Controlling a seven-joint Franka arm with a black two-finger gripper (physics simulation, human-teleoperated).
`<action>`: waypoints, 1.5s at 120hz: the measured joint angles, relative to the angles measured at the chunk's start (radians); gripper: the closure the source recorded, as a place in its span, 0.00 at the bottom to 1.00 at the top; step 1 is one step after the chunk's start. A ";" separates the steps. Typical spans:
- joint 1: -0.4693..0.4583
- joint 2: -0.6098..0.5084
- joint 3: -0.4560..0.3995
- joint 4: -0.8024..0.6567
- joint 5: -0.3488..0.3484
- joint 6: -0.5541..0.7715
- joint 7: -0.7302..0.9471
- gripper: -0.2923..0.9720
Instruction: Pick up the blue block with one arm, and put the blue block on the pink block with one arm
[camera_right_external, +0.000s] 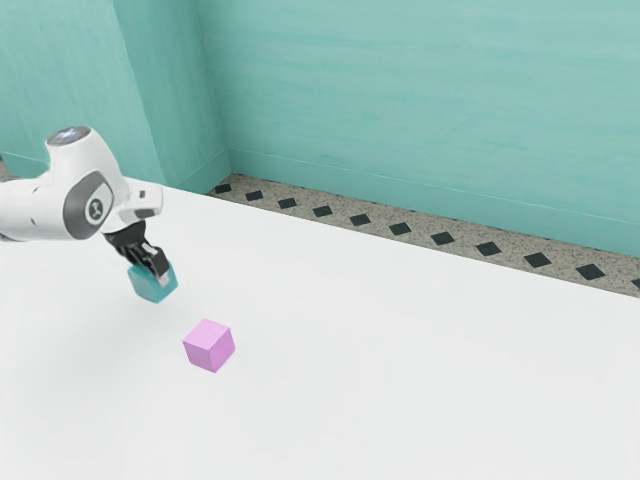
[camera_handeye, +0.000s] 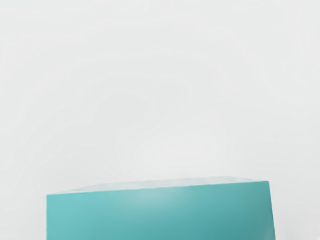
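Evidently the gripper (camera_right_external: 150, 266) clamps the block (camera_right_external: 153, 285) by two flat sides; it looks light, rigid, perhaps slippery, hardly fragile

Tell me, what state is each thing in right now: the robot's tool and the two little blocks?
tool: shut on the blue block.
blue block: gripped by the tool, tilted, not yet on the pink block.
pink block: resting on the white table, nothing on top of it.
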 joint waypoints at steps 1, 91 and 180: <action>0.000 -0.003 -0.005 -0.004 -0.005 0.004 -0.005 0.49; -0.071 -0.248 -0.162 -0.259 -0.136 0.075 -0.258 0.48; -0.097 -0.247 -0.162 -0.134 -0.137 -0.043 -0.351 0.28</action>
